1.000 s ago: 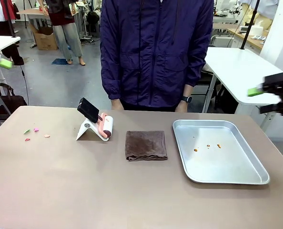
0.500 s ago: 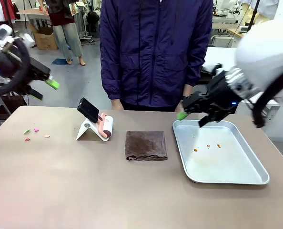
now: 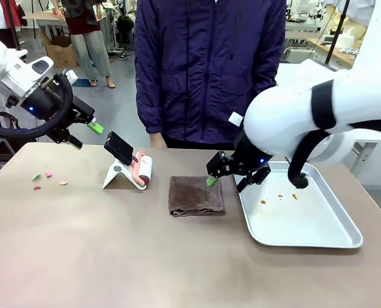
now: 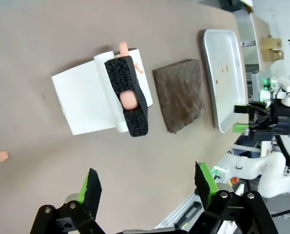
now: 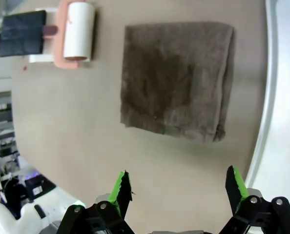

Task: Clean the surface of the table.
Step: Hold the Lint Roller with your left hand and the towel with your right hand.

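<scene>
The table (image 3: 113, 256) has a brownish-taupe top. A folded brown cloth (image 3: 197, 194) lies at its middle, with a pink-handled lint roller (image 3: 141, 169) on a white stand to its left. Small pink and green scraps (image 3: 48, 178) lie at the far left. My left gripper (image 3: 85, 135) hovers open above the table, left of the roller; in its wrist view (image 4: 147, 184) the roller (image 4: 127, 95) and cloth (image 4: 179, 95) lie below. My right gripper (image 3: 228, 183) hangs open at the cloth's right edge, and the cloth (image 5: 176, 80) lies ahead of its fingers (image 5: 176, 191).
A silver metal tray (image 3: 344, 234) holding a few orange crumbs (image 3: 280, 197) lies right of the cloth. A person in a dark blue jacket (image 3: 210, 70) stands at the far edge. The near half of the table is bare.
Both arms have swung in from the picture's edges. The left gripper came toward the roller stand. The right gripper crossed the tray to the cloth's right edge. Both stayed open.
</scene>
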Controlling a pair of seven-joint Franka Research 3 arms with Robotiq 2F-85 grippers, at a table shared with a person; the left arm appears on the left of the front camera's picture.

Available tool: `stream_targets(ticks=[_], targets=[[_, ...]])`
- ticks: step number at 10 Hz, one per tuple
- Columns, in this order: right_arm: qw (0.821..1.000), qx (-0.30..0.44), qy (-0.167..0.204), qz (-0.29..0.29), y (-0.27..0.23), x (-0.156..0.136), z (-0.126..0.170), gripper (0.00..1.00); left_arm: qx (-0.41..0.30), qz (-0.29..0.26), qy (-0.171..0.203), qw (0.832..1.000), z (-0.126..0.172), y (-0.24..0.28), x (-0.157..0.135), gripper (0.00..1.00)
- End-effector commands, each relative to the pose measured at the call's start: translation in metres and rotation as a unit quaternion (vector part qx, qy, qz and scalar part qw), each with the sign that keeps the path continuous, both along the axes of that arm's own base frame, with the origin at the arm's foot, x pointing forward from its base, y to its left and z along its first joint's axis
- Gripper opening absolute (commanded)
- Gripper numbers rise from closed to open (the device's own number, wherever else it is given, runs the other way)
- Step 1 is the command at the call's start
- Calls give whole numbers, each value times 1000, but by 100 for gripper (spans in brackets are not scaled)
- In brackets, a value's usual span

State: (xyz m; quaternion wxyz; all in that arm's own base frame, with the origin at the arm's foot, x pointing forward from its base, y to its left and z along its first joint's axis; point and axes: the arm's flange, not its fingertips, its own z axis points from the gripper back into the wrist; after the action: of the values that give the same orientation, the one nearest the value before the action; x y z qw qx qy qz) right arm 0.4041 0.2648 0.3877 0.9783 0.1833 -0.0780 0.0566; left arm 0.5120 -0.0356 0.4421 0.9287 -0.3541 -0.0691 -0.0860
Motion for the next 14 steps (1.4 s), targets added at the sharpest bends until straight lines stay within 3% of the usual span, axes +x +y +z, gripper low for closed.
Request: stream_targets(ticks=[1, 3, 4, 7, 8, 10, 14], targets=[[999, 6, -10, -31, 6, 10, 2, 100, -16, 15, 12, 1000, -6, -2, 7, 100], [998, -11, -32, -61, -4, 12, 8, 100, -6, 45, 36, 998, -9, 1, 11, 100], [1000, 5, -6, -21, 0, 7, -5, 100, -8, 12, 12, 1000, -10, 1, 4, 100], [999, 5, -11, -32, -3, 9, -3, 100, -8, 12, 12, 1000, -10, 1, 4, 100], [997, -52, -1, -54, 0, 13, -2, 100, -8, 21, 21, 1000, -13, 1, 6, 100], [996, -67, 9, -54, 20, 42, -13, 100, -8, 49, 18, 999, -18, -13, 29, 100], [990, -106, 20, -90, 55, 73, -40, 100, -42, 51, 30, 997, -34, -19, 53, 100]])
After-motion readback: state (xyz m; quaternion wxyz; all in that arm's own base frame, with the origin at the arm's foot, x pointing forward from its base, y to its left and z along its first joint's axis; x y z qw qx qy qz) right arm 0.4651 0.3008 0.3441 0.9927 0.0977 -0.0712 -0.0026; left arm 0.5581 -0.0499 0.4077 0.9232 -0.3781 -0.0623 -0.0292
